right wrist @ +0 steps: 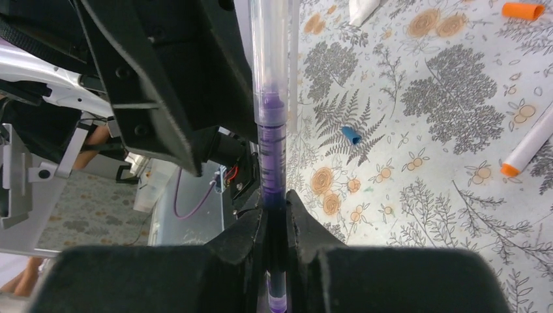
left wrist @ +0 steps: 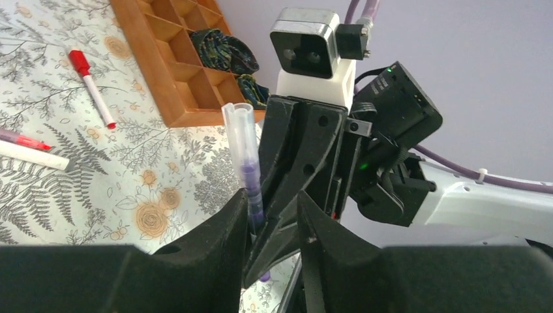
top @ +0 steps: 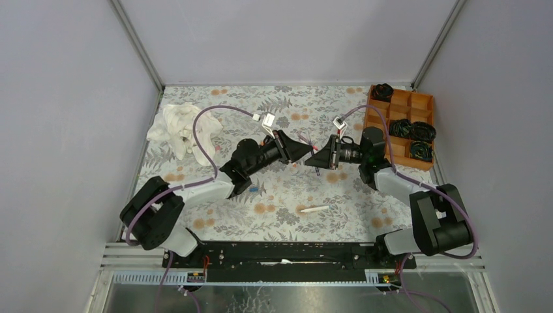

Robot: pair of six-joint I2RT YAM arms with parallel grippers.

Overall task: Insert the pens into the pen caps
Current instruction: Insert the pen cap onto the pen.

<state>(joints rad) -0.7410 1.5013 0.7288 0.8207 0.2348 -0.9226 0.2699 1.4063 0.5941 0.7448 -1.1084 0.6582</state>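
Note:
A purple pen (right wrist: 270,150) with a clear sleeve over its back end is held roughly level, and my right gripper (right wrist: 275,203) is shut on its front part. In the left wrist view the same purple pen (left wrist: 246,163) leans against one finger of my left gripper (left wrist: 272,195), whose jaws stand apart around the right gripper's fingers (left wrist: 306,150). Both grippers meet at mid-table, left gripper (top: 305,151) facing right gripper (top: 315,160). On the cloth lie a blue pen cap (right wrist: 351,135), an orange pen cap (right wrist: 523,10), a white pen (top: 314,209) and a red-capped pen (left wrist: 91,88).
A wooden compartment tray (top: 424,101) with black coiled items stands at the back right. A crumpled white cloth (top: 175,127) lies at the back left. Two more pens, one white (left wrist: 32,156) and one pinkish-red (left wrist: 23,139), lie by the left wrist view's edge.

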